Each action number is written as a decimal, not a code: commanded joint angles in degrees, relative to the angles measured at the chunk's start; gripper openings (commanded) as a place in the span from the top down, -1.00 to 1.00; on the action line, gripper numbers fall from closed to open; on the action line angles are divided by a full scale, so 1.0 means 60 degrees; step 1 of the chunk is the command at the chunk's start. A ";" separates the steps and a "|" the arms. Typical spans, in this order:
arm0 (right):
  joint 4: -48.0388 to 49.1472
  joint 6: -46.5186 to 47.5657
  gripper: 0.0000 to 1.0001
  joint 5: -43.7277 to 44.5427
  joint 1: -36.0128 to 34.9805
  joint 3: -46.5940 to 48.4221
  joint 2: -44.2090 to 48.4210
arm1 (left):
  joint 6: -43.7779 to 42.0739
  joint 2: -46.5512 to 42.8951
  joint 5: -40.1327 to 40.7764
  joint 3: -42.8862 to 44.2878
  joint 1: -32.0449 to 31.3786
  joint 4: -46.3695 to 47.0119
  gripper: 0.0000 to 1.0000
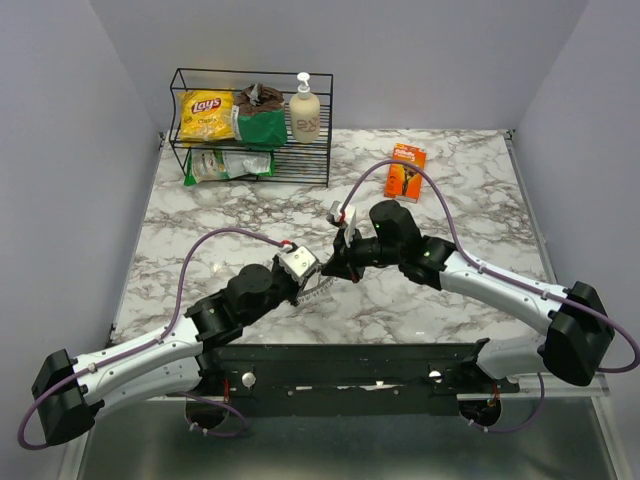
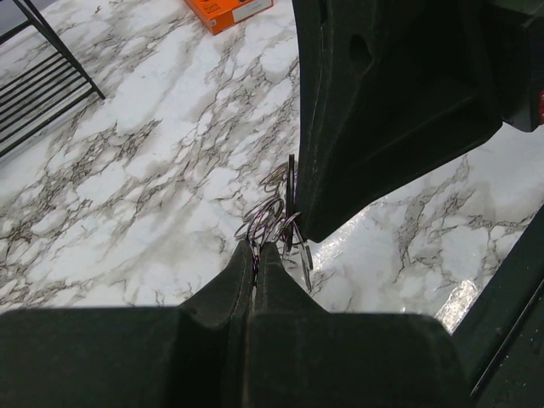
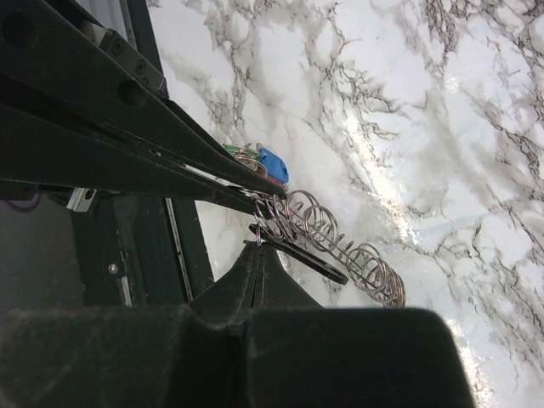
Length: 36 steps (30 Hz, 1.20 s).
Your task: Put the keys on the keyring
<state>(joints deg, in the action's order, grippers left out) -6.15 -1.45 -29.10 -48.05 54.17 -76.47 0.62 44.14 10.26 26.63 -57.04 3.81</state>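
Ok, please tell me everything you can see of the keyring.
The keyring looks like silvery metal wire wound into overlapping loops, a spring-like row. The left gripper and the right gripper pinch loops at one end; the rest trails free over the marble table. A blue key head sits beside that end.

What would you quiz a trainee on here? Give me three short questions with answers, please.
1. True or false: the orange box lies on the table, outside the wire rack.
2. Which key head shows clearly beside the keyring in the right wrist view? A yellow, B blue, C white.
3. Are the jaws of the left gripper open or shut?
Key: 1 true. 2 B, the blue key. 3 shut, pinched on the keyring's wire loops.
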 commanded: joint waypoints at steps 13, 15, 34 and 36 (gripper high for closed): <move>-0.0015 0.0067 0.99 0.0148 -0.0194 -0.0107 0.0381 | -0.0060 -0.0311 0.0281 0.0263 0.0028 0.0068 1.00; -0.0015 0.0052 0.99 0.0235 -0.0195 -0.0239 0.0570 | -0.0060 -0.0413 0.0369 0.0307 0.0028 0.0009 1.00; -0.0308 0.0154 0.99 0.0134 -0.0194 -0.0563 0.0719 | -0.0309 -0.0516 0.0590 0.0351 0.0028 0.0009 1.00; -0.0279 0.0169 0.99 0.0163 -0.0194 -0.0460 0.0616 | -0.0309 -0.0472 0.0560 0.0351 0.0028 0.0038 1.00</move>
<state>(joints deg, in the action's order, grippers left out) -7.46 -1.41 -27.70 -48.82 49.21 -71.20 -0.12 41.12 13.69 26.68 -56.99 1.15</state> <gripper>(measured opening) 0.011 0.019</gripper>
